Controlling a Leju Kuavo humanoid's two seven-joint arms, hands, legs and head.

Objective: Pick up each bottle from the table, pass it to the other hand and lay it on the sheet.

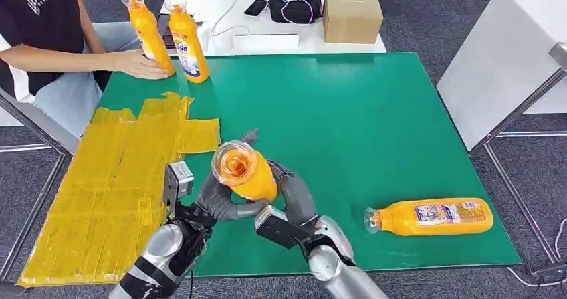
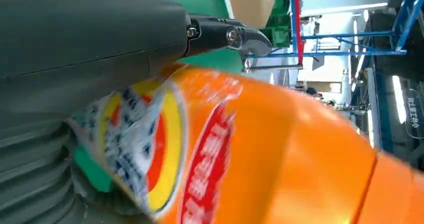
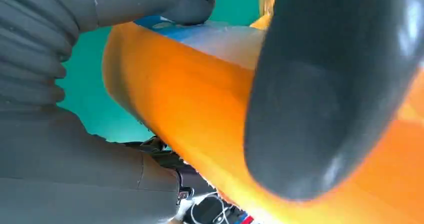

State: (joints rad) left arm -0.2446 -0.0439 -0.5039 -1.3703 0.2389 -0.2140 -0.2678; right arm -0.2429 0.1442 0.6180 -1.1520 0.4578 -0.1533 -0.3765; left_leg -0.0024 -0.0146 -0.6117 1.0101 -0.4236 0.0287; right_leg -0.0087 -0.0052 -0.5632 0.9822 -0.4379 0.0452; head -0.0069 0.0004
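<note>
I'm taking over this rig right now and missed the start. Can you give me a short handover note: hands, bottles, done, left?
Left hand and right hand: left open, right gripping an orange plastic bottle, held above the green table mat, mid-handover.
One orange bottle lying on its side on the mat to the right.
Two upright orange bottles at the far left corner, a person's hand touching one.
Done: no bottle lies on the yellow sheet.
Left: finish the pass, lay it down, then the other three.

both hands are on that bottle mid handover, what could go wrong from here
1. Only the right hand grips the orange bottle; if that hand lets go too early, it may drop onto the green table.
2. The yellow sheet looks wrinkled, so a laid bottle might roll.
</note>
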